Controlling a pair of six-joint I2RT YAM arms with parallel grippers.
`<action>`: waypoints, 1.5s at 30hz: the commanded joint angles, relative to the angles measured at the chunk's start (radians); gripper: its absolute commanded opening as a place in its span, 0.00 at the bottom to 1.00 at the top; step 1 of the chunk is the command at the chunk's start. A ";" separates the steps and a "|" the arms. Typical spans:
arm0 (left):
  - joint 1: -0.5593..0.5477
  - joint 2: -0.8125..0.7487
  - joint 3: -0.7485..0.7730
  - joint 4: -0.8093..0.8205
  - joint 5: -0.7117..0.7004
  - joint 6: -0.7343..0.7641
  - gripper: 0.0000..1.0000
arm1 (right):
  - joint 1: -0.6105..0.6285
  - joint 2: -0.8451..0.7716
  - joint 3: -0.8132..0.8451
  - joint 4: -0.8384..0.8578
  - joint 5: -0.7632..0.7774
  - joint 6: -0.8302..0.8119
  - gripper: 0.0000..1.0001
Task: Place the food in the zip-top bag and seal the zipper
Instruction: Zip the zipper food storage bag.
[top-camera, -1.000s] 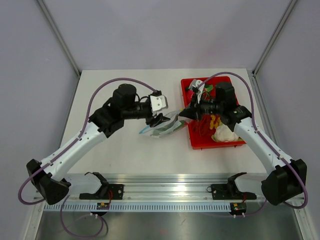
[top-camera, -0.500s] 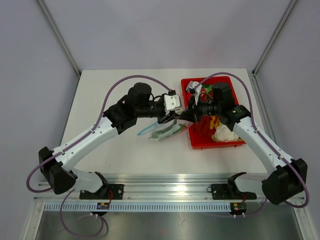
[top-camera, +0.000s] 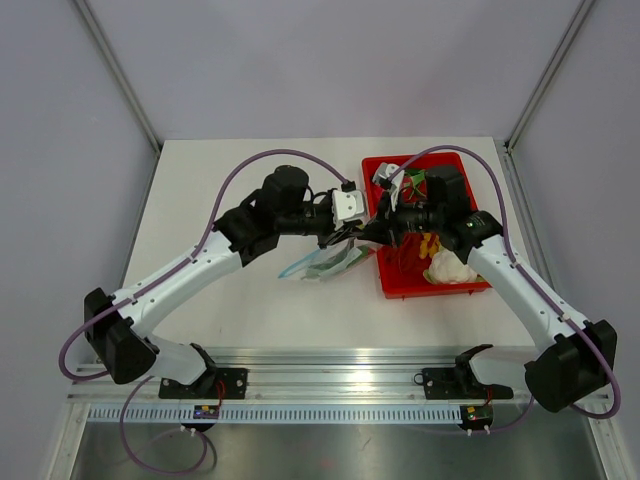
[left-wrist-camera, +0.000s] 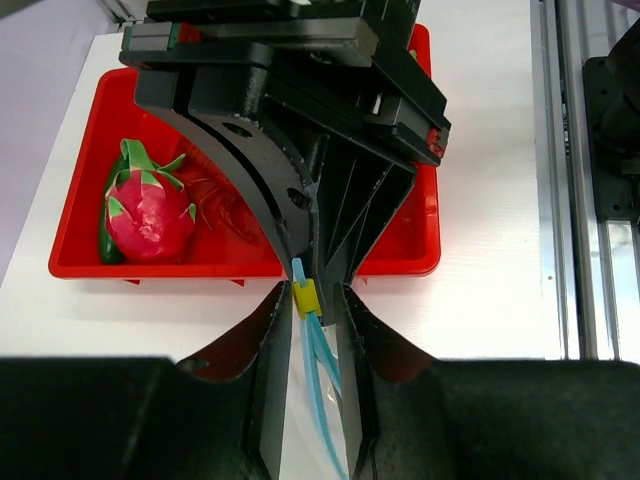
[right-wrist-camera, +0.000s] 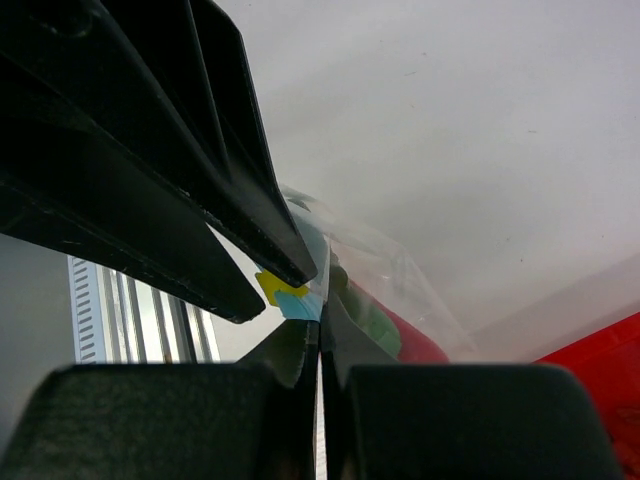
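Note:
The zip-top bag (top-camera: 322, 264) hangs between my two grippers just left of the red tray. The food (right-wrist-camera: 385, 325), green with a red part, lies inside the bag in the right wrist view. My left gripper (top-camera: 349, 237) is partly open around the light-blue zipper (left-wrist-camera: 318, 350) at its yellow slider (left-wrist-camera: 305, 298), close against my right gripper. My right gripper (top-camera: 371, 232) is shut on the bag's blue corner (right-wrist-camera: 305, 303) right beside the slider (right-wrist-camera: 270, 285). In the left wrist view my left gripper (left-wrist-camera: 318, 292) faces the right gripper's black body.
A red tray (top-camera: 432, 290) stands at the right and holds a pink dragon fruit (top-camera: 413, 185), a white cauliflower (top-camera: 450, 268) and a small yellow item (top-camera: 430, 242). The tray (left-wrist-camera: 250, 262) and the dragon fruit (left-wrist-camera: 150, 210) also show in the left wrist view. A metal rail runs along the near edge.
My left gripper has moved a little right to meet my right gripper. The right gripper has stayed in place, holding the bag.

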 joint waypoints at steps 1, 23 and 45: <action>-0.003 0.011 0.037 0.048 0.034 -0.007 0.25 | 0.009 -0.034 0.035 0.025 -0.013 -0.013 0.00; -0.001 0.003 0.000 0.092 -0.012 -0.066 0.32 | 0.010 -0.063 0.000 0.038 -0.003 -0.014 0.00; 0.019 -0.032 -0.018 0.102 0.011 -0.103 0.20 | 0.009 -0.066 -0.005 0.018 -0.005 -0.021 0.00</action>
